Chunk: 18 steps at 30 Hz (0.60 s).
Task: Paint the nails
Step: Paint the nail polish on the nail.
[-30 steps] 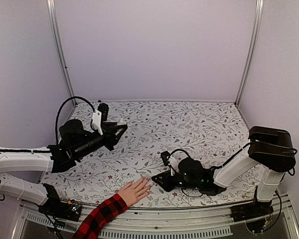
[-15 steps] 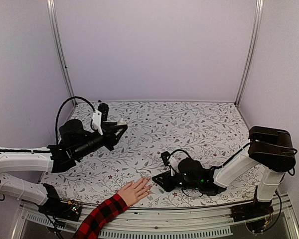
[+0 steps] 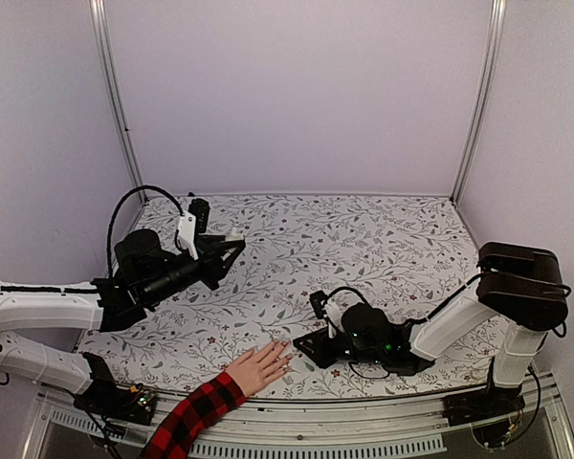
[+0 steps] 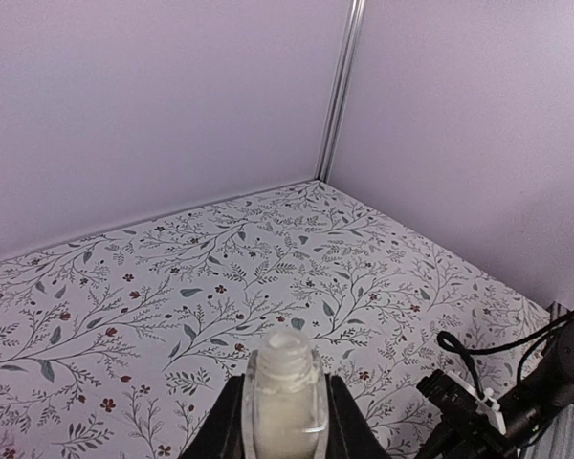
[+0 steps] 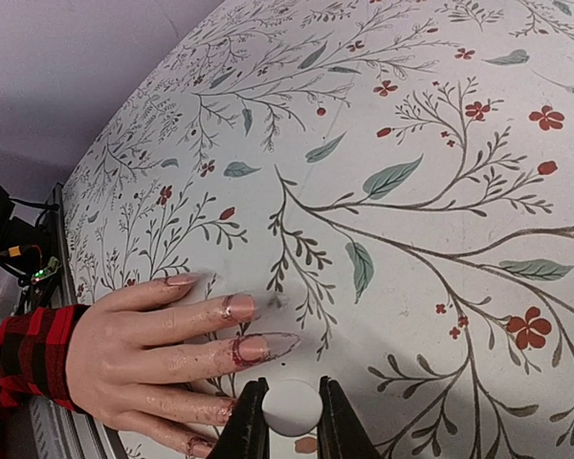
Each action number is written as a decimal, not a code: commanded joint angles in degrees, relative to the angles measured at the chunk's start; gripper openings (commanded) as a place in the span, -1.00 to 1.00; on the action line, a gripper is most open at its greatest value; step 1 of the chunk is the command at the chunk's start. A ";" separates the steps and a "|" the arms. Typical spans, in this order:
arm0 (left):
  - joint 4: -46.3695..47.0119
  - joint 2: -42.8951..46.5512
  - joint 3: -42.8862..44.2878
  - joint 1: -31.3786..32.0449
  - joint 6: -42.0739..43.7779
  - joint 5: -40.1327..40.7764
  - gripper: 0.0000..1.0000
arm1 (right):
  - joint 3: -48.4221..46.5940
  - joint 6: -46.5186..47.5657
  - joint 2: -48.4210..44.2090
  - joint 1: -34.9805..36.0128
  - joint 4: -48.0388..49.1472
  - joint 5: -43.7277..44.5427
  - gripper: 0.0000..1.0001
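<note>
A light-skinned hand [image 3: 261,366] with a red-and-black plaid sleeve [image 3: 196,413] lies flat at the table's near edge. Its nails [image 5: 239,307] are pale and glossy, with reddish smears around some of them. My right gripper [image 5: 291,406] is shut on a round white cap [image 5: 291,411], low over the fingers, right beside the middle fingernail [image 5: 258,347]. In the top view it [image 3: 306,349] sits just right of the fingertips. My left gripper [image 4: 285,426] is shut on a small clear uncapped bottle [image 4: 285,397] and holds it upright above the table's left side [image 3: 231,242].
The floral tablecloth [image 3: 364,249] covers the table between lilac walls. The sleeve crosses the near edge rail [image 3: 297,426]. The right arm's camera and cable [image 4: 478,402] show at the lower right of the left wrist view.
</note>
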<state>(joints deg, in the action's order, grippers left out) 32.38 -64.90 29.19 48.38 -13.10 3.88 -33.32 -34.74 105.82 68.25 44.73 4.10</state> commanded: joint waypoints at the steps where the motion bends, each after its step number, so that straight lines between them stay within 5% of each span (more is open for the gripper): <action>1: 2.60 -0.40 0.30 0.24 0.69 -0.30 -1.00 | 0.45 -0.02 -1.32 0.02 -0.52 1.39 -1.00; 18: 2.51 -0.57 0.51 0.18 0.84 -0.44 -1.00 | 0.36 0.79 -3.13 -0.31 -1.35 2.02 -1.00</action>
<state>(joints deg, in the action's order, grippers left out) 32.34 -65.30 29.21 48.38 -13.10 3.70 -33.32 -34.68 104.71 68.18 43.88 4.34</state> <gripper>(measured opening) 0.214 0.162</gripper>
